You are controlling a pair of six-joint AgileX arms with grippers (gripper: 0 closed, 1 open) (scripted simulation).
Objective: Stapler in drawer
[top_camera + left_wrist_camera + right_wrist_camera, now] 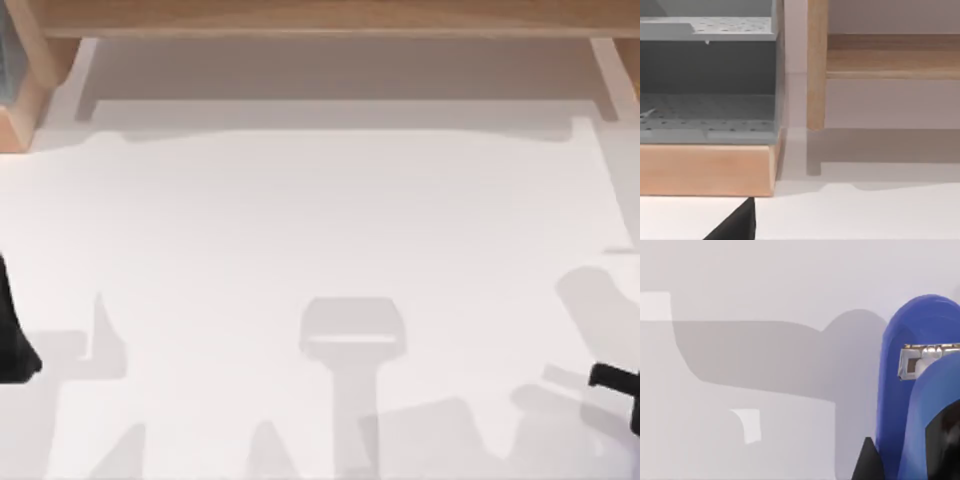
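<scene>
The blue stapler, with a metal staple channel at its nose, stands close up in the right wrist view between two black fingers. My right gripper is shut on it, one fingertip against its side. From above, this arm pokes in at the table's right edge. The grey drawer unit, with perforated trays on a wooden base, is at the table's far left corner. My left arm sits at the left edge, and a black fingertip points toward the unit.
A wooden shelf runs along the back of the white table, and its upright post stands beside the drawer unit. Arm shadows fall across the table's front half.
</scene>
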